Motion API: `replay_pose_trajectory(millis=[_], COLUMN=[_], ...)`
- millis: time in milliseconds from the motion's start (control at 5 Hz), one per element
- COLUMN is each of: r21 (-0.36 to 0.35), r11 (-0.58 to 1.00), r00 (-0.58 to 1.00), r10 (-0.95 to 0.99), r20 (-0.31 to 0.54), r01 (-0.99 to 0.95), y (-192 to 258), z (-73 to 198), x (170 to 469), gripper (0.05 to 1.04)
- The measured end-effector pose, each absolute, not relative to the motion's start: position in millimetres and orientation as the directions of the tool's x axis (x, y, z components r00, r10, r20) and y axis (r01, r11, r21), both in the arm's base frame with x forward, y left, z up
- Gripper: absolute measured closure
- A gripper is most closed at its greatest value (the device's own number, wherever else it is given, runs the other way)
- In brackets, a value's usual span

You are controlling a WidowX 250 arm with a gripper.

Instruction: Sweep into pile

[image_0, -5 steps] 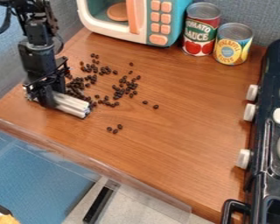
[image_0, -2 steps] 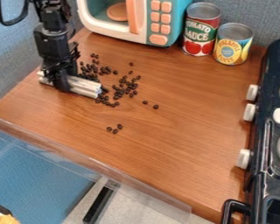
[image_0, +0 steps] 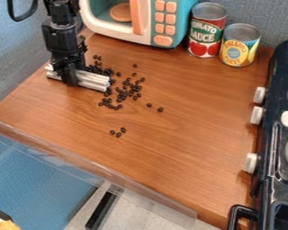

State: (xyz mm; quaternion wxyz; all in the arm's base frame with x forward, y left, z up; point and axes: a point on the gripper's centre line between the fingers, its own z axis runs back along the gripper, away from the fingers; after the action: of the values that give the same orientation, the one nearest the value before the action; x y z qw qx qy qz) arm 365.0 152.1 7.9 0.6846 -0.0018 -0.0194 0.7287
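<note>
The gripper (image_0: 70, 78) hangs low over the upper left of the wooden table, shut on a pale grey bar (image_0: 92, 81) that lies crosswise at table height. Dark brown beans (image_0: 128, 90) are scattered just right of the bar's end, and more sit behind it, partly hidden by the bar and the arm. Two beans (image_0: 160, 109) lie off to the right of the main cluster. A small group of beans (image_0: 118, 134) rests apart, nearer the front edge.
A toy microwave (image_0: 152, 20) stands at the back, with a tomato can (image_0: 206, 31) and a pineapple can (image_0: 239, 47) beside it. Along the right side is a dark toy stove (image_0: 278, 152) with white knobs. A clear ledge (image_0: 98, 164) borders the table's front.
The gripper and bar have moved toward the back and a little right. Beans near the bar have been pushed backward, while the small front group and the two right-hand beans stayed put.
</note>
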Motion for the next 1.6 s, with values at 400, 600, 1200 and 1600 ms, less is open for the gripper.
replay_pose_trajectory(millis=[400, 600, 1200, 1600], r21=[-0.039, -0.053, -0.182, -0.208], r11=[-0.084, -0.097, -0.053, -0.090], r00=[-0.084, -0.096, -0.024, -0.058], r10=[0.996, 0.995, 0.987, 0.986], r20=[-0.001, -0.025, -0.157, -0.154], r01=[-0.996, -0.994, -0.982, -0.974], y=[150, 147, 119, 103], z=[9, 11, 82, 120], x=[374, 377, 375, 348], gripper=[0.698, 0.698, 0.698, 0.698])
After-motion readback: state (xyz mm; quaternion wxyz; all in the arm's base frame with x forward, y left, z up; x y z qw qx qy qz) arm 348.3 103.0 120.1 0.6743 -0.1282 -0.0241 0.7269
